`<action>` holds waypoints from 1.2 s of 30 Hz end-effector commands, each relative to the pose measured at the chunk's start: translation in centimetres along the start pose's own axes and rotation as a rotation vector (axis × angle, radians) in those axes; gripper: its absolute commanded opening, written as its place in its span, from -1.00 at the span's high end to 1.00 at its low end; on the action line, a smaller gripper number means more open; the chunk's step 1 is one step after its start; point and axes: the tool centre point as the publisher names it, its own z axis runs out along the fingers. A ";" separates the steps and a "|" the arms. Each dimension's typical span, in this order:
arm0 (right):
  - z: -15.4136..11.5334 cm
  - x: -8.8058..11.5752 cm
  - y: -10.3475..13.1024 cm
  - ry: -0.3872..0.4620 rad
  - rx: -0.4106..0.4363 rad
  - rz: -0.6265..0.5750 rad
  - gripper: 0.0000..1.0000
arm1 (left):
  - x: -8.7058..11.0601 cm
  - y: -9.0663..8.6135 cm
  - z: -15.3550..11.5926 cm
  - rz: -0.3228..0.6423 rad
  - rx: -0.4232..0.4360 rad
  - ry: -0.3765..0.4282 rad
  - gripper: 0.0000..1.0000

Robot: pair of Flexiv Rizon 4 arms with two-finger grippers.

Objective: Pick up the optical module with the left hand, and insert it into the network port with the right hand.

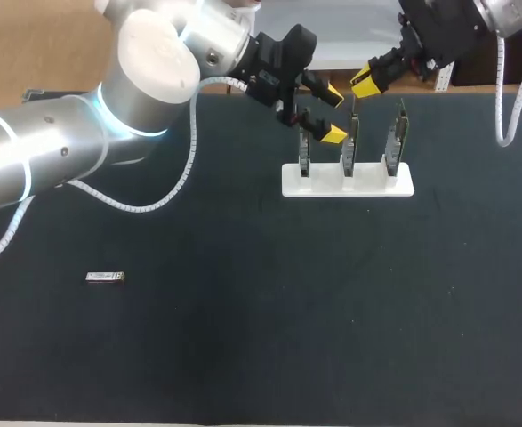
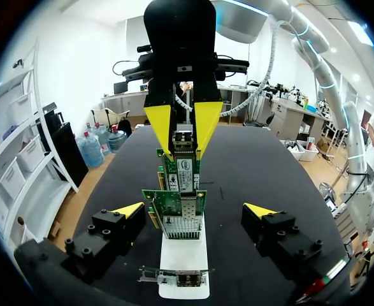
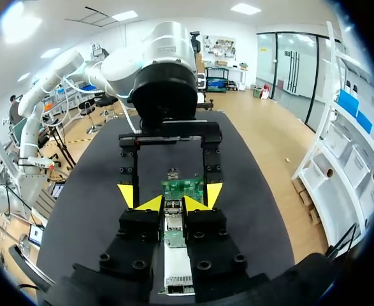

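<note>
Two yellow tips of the left gripper (image 2: 196, 208) are hanging wide apart, with the end card (image 2: 174, 204) of the white rack (image 1: 367, 182) sitting untouched between them. Right gripper (image 2: 183, 150) is pinching an optical module at the top of the middle card (image 2: 181, 175). Another optical module (image 1: 105, 277) is lying flat on the table (image 1: 243, 356), well away toward the left arm's side, long axis running side to side, so I'm thinking left is nearer.

My left arm (image 1: 56, 151) reaches in from the table's left edge. Its gripper (image 1: 331, 114) is held slanting downward near the far edge, fingers spread wide with the end card of the white rack between them. My right arm (image 1: 509, 13) comes down at the far right corner, and its gripper (image 1: 360, 87) is pinched on an optical module (image 2: 183, 136).
</note>
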 end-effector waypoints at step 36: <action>0.4 -0.4 -0.1 0.010 -0.024 -0.034 1.00 | 0.0 0.2 0.0 0.000 0.004 0.003 -1.00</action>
